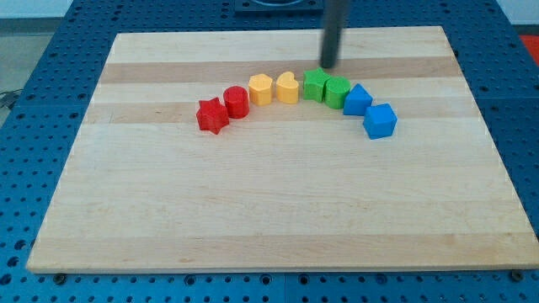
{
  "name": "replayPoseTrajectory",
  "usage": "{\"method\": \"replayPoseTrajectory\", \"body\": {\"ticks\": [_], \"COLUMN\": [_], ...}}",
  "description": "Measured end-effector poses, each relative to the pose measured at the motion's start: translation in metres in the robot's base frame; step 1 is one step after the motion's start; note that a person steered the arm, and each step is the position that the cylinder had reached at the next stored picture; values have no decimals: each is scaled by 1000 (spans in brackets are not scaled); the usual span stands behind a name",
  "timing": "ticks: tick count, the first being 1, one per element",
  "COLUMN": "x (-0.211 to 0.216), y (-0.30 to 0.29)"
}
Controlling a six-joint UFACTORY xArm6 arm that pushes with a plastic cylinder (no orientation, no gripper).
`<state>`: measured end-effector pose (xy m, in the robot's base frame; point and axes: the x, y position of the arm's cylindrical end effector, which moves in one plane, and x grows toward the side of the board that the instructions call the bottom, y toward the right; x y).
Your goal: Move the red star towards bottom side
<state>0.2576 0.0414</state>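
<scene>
The red star [212, 115] lies on the wooden board [269, 210] at the left end of an arc of blocks. A red cylinder [236, 102] touches it on its upper right. My tip [327, 66] is near the view's top, just above the green blocks and far to the right of the red star.
The arc runs rightwards: a yellow hexagon [260, 88], a yellow heart [287, 87], a green star [316, 85], a green cylinder [337, 91], a blue triangular block [357, 99] and a blue cube [380, 120]. A blue perforated table surrounds the board.
</scene>
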Motion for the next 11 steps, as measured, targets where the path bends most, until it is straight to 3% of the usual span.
{"method": "replayPoseTrajectory", "body": {"ticks": [1, 3, 4, 6, 8, 10, 11], "x": [-19, -19, -17, 85, 146, 63, 64], "y": [-85, -108, -168, -187, -198, -198, -194]}}
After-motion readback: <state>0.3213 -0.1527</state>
